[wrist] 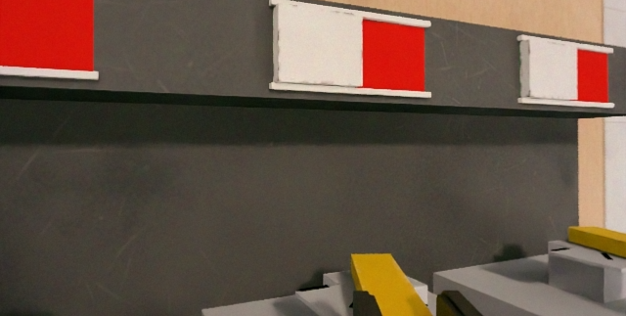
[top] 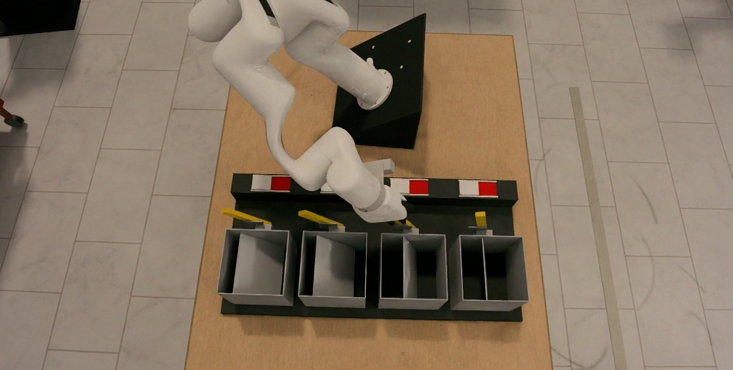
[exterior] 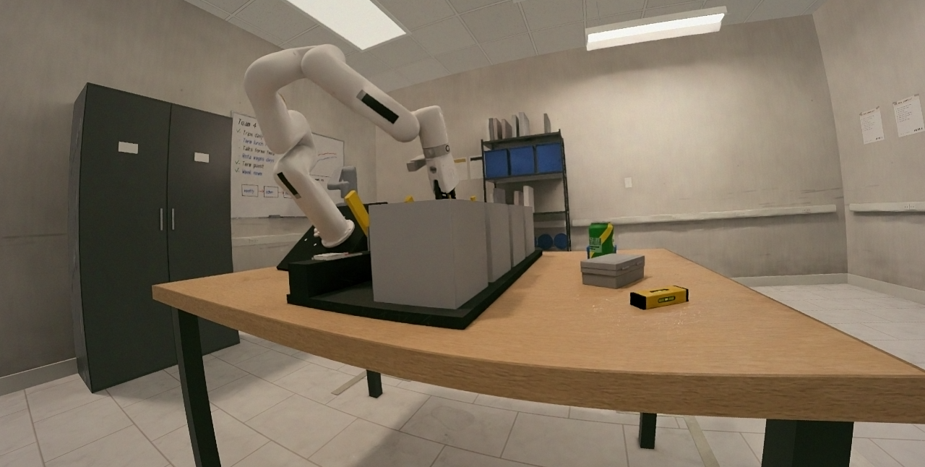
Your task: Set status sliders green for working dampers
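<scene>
Four grey dampers stand in a row in the top view, each behind its slider. The first slider, third slider and fourth slider show red. The second slider is partly hidden by my arm; its visible part in the wrist view is red. My gripper is shut on the third damper's yellow lever. That damper's blade stands nearly edge-on, slightly turned. The two left blades lie broad across their ducts; the fourth is edge-on.
The first lever and second lever point left; the fourth lever stands right of my gripper. A grey case, a yellow level and a green can are on the table.
</scene>
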